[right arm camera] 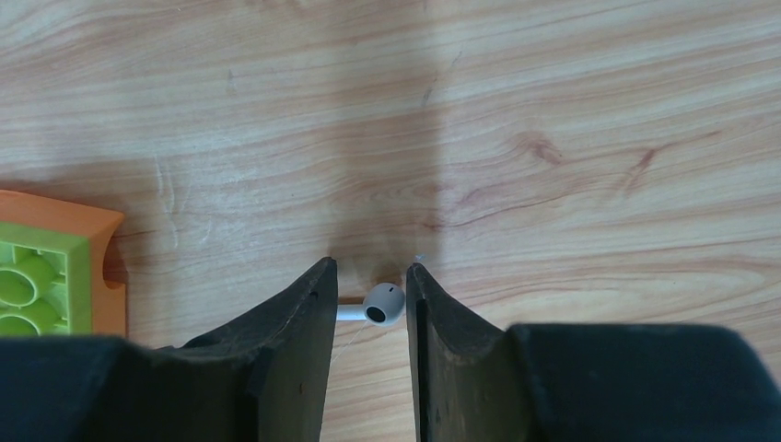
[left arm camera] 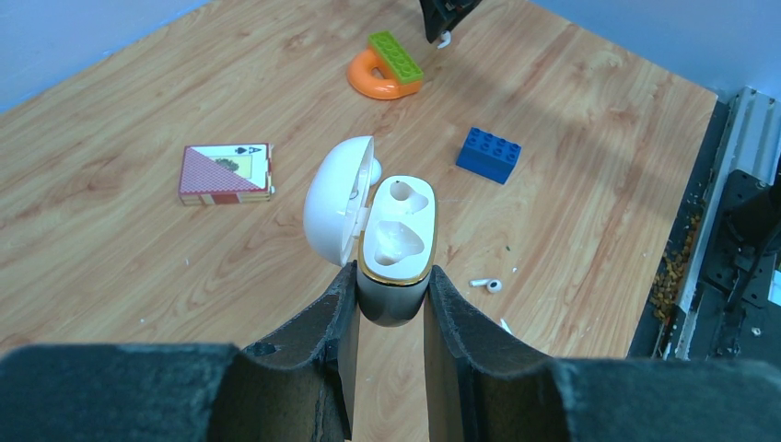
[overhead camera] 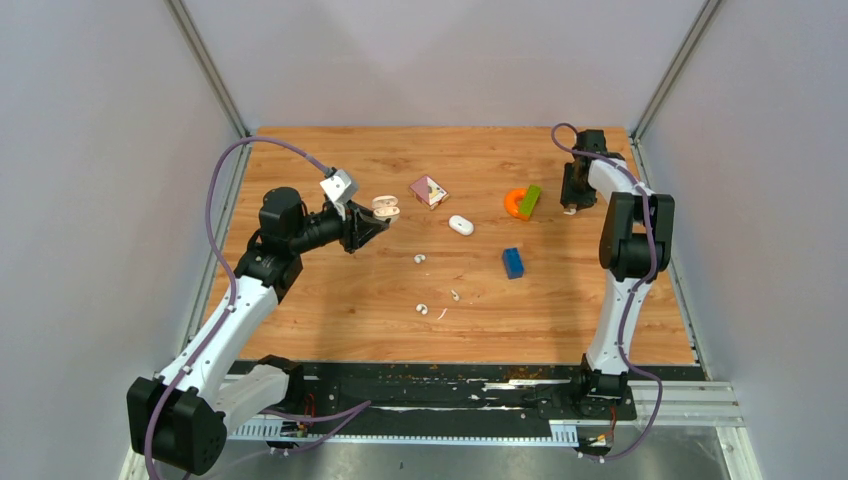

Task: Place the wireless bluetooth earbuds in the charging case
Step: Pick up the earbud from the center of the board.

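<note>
My left gripper (overhead camera: 376,217) is shut on the charging case (overhead camera: 385,208), held above the table at the back left. In the left wrist view the case (left arm camera: 398,230) is cream-white with a gold rim, its lid open to the left. No bud stands out in its two sockets. My right gripper (overhead camera: 573,204) is at the back right, part open around a white earbud (right arm camera: 383,304), above the wood. Three small white buds lie on the table, one mid-table (overhead camera: 419,258) and two nearer (overhead camera: 422,308).
A plain white oval pebble (overhead camera: 461,225), a card box (overhead camera: 428,190), an orange ring with a green brick (overhead camera: 522,202) and a blue brick (overhead camera: 512,262) lie mid-table. A thin white scrap lies near the front buds. Grey walls enclose the table.
</note>
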Robot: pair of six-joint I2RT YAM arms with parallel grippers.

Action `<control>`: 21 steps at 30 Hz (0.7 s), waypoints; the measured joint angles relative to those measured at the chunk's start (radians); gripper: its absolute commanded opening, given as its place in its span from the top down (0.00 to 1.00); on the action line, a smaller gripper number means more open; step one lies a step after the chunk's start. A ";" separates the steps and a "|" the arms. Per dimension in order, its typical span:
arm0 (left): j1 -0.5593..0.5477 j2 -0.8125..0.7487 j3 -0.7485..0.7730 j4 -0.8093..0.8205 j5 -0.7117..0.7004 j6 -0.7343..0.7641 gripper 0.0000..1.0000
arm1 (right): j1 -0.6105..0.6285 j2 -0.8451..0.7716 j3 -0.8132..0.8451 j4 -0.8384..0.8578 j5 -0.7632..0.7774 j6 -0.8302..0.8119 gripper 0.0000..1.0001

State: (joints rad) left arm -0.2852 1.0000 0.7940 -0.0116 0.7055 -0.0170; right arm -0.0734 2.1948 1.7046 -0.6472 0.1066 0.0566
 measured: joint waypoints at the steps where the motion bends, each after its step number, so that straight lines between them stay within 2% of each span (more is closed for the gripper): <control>1: 0.000 0.000 0.000 0.000 0.000 0.000 1.00 | 0.000 -0.003 -0.005 0.004 0.000 0.001 0.67; 17: 0.000 0.000 0.000 0.010 0.000 -0.003 1.00 | -0.021 -0.027 -0.044 0.011 -0.054 0.006 0.71; 21: 0.000 0.000 0.000 0.015 -0.001 -0.003 1.00 | -0.022 -0.030 -0.050 0.012 -0.060 0.006 0.69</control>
State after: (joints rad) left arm -0.2852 1.0000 0.7940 0.0032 0.7044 -0.0204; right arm -0.0952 2.1651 1.6550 -0.6350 0.0463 0.0628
